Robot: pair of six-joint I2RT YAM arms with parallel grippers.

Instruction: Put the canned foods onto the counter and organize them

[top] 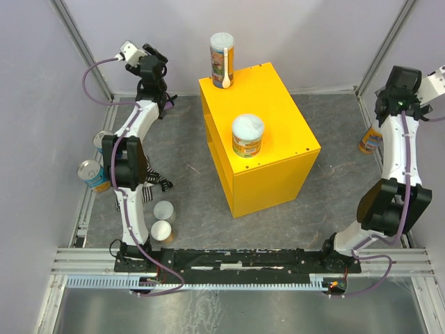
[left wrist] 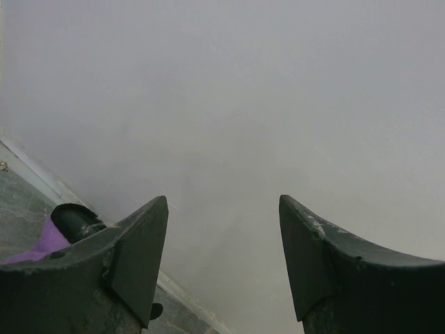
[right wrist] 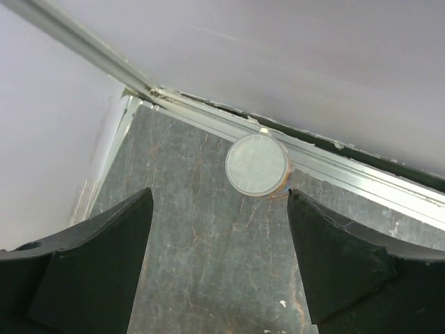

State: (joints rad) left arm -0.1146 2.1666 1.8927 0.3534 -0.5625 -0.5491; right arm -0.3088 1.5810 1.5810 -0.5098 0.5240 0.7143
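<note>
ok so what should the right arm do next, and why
Probably ease the right jaws forward and down around the can by the wall rail. They stand open and empty, the can sits upright just ahead of them, on the table and not yet on the yellow box.

Bright, diffuse light casts only soft shadows, and the left wrist view looks hazy

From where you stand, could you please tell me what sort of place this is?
Probably a robot test cell, not a real kitchen: plain pale walls close in a grey floor, metal rails frame the near edge, and a yellow box serves as the counter for cans.
</note>
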